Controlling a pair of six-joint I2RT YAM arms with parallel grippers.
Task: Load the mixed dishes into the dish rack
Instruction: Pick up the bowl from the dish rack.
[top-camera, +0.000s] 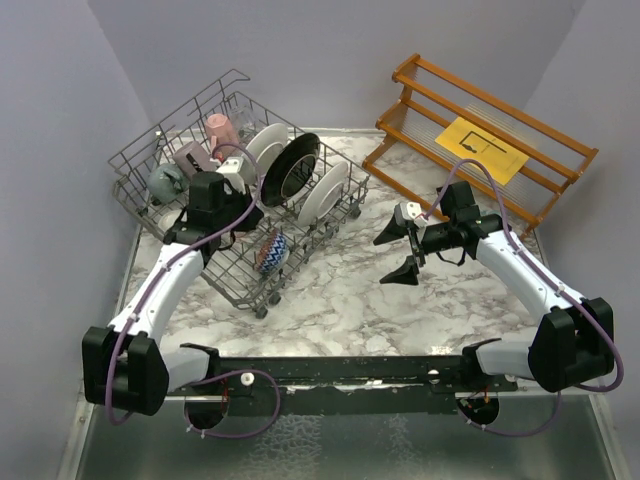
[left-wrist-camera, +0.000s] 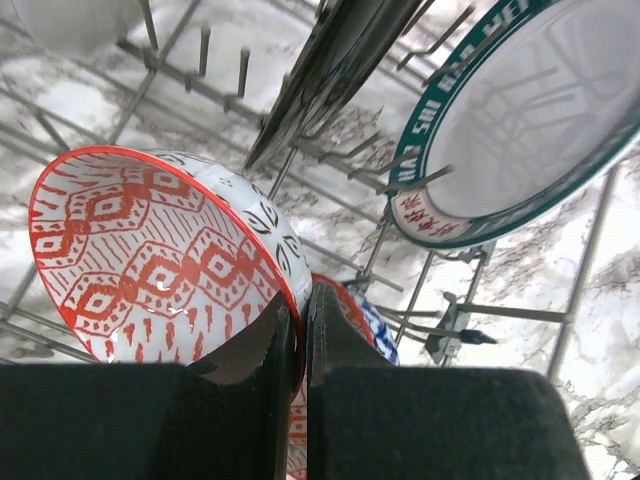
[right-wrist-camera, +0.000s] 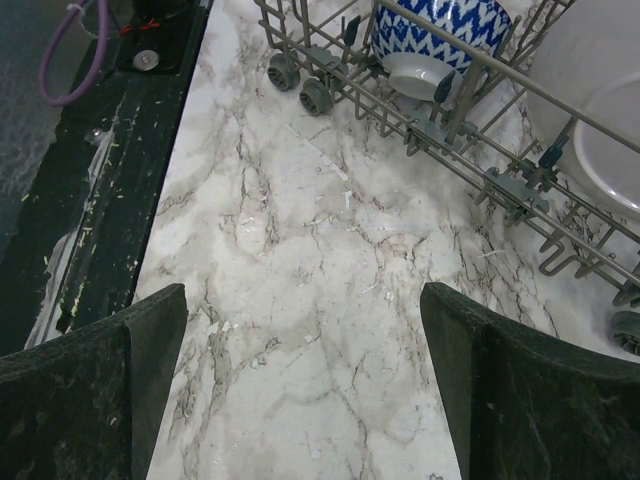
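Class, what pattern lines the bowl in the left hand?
The bowl shows red diamond shapes on white, best in the left wrist view.

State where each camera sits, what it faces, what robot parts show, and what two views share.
Top external: above, behind the robot, looking down on the dish rack, left arm, right arm.
Left wrist: above the rack, facing the red bowl; left fingers pinch its rim.
Right wrist: over the table, looking down; open right fingers show.
Shared: the blue bowl, right wrist and top.

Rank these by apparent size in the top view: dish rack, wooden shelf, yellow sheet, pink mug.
Largest first: dish rack; wooden shelf, nearly as large, so that order is unsure; yellow sheet; pink mug.
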